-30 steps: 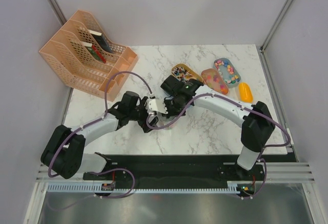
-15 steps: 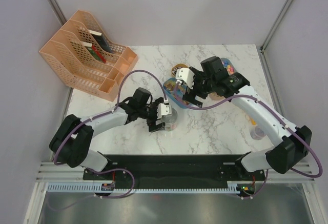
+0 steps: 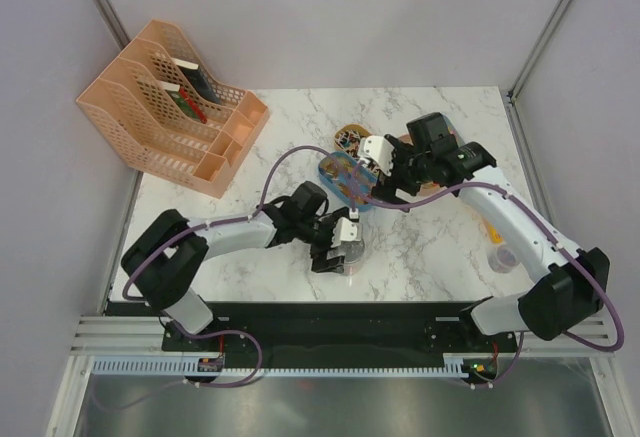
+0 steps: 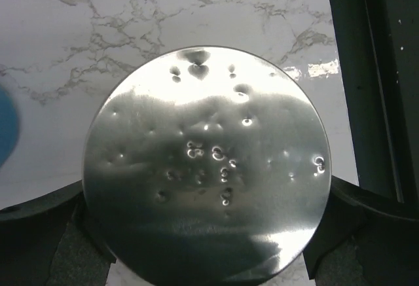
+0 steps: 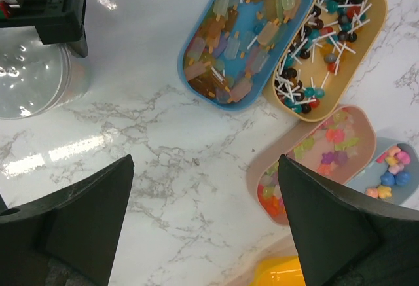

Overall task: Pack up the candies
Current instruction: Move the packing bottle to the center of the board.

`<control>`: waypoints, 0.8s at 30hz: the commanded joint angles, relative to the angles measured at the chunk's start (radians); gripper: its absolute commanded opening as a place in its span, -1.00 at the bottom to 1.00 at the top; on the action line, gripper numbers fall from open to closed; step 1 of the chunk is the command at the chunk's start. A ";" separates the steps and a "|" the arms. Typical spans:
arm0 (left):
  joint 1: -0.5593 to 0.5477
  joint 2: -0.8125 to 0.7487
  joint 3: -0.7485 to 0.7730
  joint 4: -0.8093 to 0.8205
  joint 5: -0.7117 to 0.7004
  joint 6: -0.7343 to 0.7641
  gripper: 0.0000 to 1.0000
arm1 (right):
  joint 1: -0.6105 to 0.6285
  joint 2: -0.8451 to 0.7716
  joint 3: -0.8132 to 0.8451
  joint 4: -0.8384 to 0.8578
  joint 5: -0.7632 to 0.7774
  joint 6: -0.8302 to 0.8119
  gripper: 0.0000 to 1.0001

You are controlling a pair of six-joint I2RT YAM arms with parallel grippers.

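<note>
The candies [image 5: 226, 47] lie in several oval trays at the back of the marble top: pastel ones in a blue tray [image 5: 184, 60], lollipops [image 5: 314, 44] in a yellow tray, gummies [image 5: 330, 145] in a pink tray. My right gripper [image 5: 205, 161] hangs open and empty over bare marble just in front of these trays [image 3: 345, 179]. My left gripper [image 3: 340, 245] is near the front edge, its fingers against both sides of a clear round lidded container [image 4: 206, 161], which fills the left wrist view.
A yellow-orange scoop [image 5: 281, 276] lies just under the right wrist. A peach file organiser [image 3: 170, 107] stands at the back left. A small clear cup [image 3: 505, 257] sits at the right, beside the right arm. The black base rail runs along the near edge.
The right arm swung from the centre towards the trays and its jaws opened. The left gripper slid with the clear container towards the front right.
</note>
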 commanded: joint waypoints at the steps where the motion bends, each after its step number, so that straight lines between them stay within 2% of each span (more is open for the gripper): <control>1: -0.051 0.053 0.038 0.182 -0.025 -0.174 1.00 | -0.042 -0.068 -0.003 -0.065 -0.050 -0.087 0.96; 3: -0.049 0.064 0.006 0.281 -0.043 -0.241 1.00 | -0.069 -0.082 -0.015 -0.093 -0.084 -0.127 0.96; 4: -0.051 0.064 -0.019 0.413 -0.069 -0.301 1.00 | -0.085 -0.097 -0.041 -0.120 -0.109 -0.150 0.96; 5: -0.052 0.063 -0.075 0.474 -0.081 -0.323 1.00 | -0.111 -0.106 -0.057 -0.140 -0.132 -0.225 0.96; 8: -0.060 0.067 -0.157 0.665 -0.153 -0.386 1.00 | -0.122 -0.129 -0.117 -0.171 -0.160 -0.290 0.96; 15: -0.083 -0.008 -0.281 0.839 -0.195 -0.455 1.00 | -0.122 -0.051 -0.079 -0.252 -0.242 -0.391 0.96; 18: -0.117 0.017 -0.327 0.910 -0.227 -0.475 1.00 | -0.112 0.025 -0.034 -0.257 -0.322 -0.405 0.96; 24: -0.146 0.078 -0.395 1.027 -0.232 -0.496 1.00 | -0.007 0.095 -0.003 -0.245 -0.333 -0.486 0.96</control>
